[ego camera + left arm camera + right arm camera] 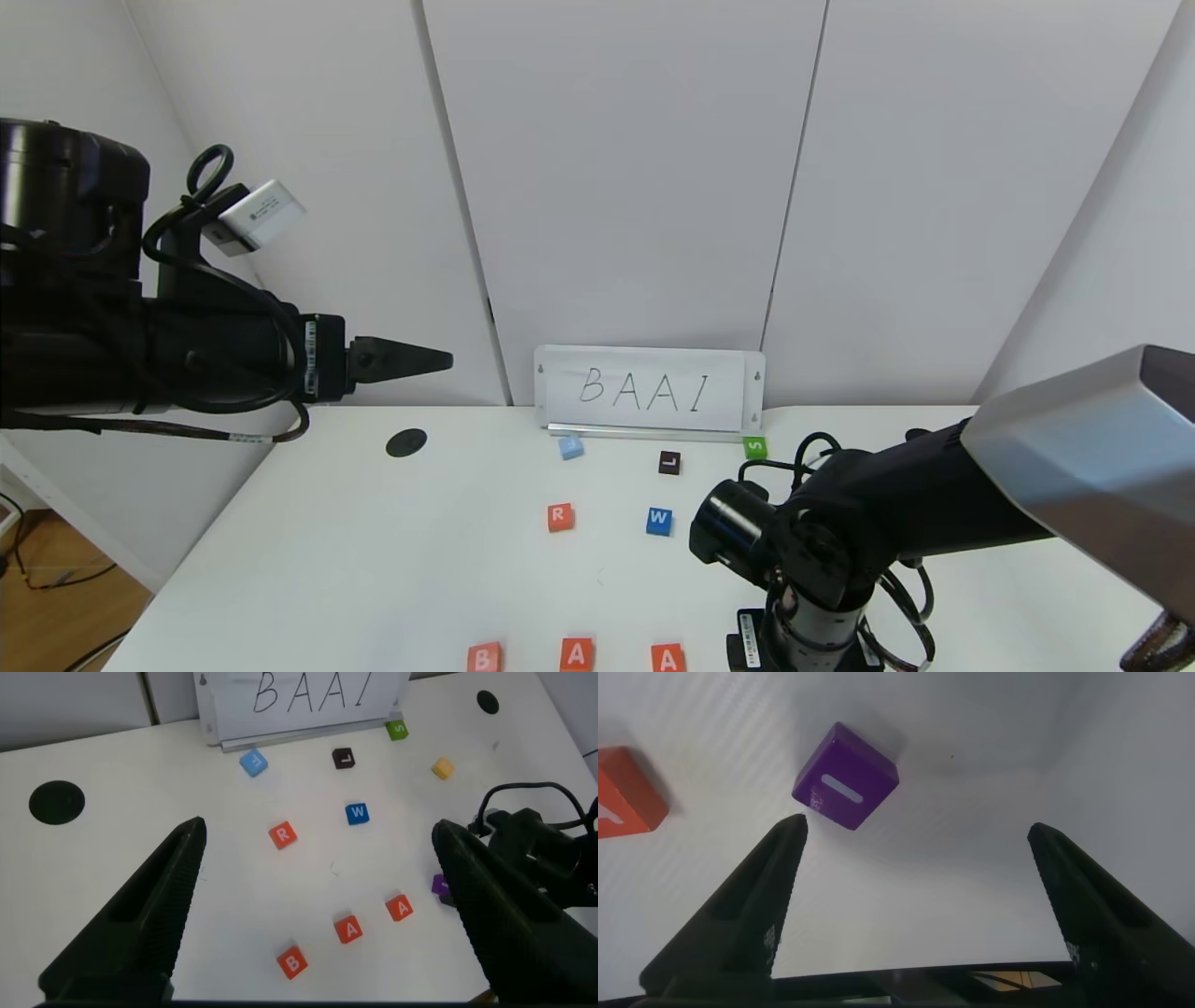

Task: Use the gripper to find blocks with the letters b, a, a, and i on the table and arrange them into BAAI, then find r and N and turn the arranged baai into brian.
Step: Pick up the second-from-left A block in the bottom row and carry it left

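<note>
Purple I block [845, 776] lies on the white surface [971, 859] just beyond the right pincer [915, 891], offset toward one fingertip, whose spread, empty jaws hover above it.

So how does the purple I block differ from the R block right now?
The purple I block lies on the table just ahead of the open right tool, next to an A; the R block is orange-red and sits alone mid-table, far from either tool. Both are small square blocks with white letters.

Left gripper [318, 905] open — B [291, 962], A [348, 929], A [400, 908] in row.
</note>
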`<state>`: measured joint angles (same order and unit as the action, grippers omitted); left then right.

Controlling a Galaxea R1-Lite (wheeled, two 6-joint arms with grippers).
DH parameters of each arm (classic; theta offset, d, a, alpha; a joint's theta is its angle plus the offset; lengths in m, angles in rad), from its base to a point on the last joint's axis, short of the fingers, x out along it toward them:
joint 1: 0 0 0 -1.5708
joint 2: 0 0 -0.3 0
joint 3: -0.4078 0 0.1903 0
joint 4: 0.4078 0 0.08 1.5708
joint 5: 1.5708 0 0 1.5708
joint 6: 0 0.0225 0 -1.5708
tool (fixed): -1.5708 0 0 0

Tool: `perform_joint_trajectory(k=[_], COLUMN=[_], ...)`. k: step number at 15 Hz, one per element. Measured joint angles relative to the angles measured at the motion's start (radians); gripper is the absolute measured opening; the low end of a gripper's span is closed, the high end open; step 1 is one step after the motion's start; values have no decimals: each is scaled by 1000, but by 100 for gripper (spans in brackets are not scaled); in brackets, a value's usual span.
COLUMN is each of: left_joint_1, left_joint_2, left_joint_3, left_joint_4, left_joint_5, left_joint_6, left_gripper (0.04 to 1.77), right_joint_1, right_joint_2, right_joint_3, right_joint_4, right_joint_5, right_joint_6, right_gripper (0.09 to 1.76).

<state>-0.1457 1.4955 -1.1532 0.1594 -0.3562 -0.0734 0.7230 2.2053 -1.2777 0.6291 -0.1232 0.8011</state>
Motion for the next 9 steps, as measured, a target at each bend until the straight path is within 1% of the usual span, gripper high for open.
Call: perform_joint_trajectory(k=[9], left_joint_1=[3], left_joint_2=[-2], left_joint_3=[-1], left_joint_4=[0], left_joint_5=[0], left_joint_6=[0], left_gripper=[172], right_joint_1=[-5], right_joint_2=[24], right_joint_3=[-19], right_joint_4=[-2], right_joint_5=[0], right_joint_6=[-1], right_gripper=[170])
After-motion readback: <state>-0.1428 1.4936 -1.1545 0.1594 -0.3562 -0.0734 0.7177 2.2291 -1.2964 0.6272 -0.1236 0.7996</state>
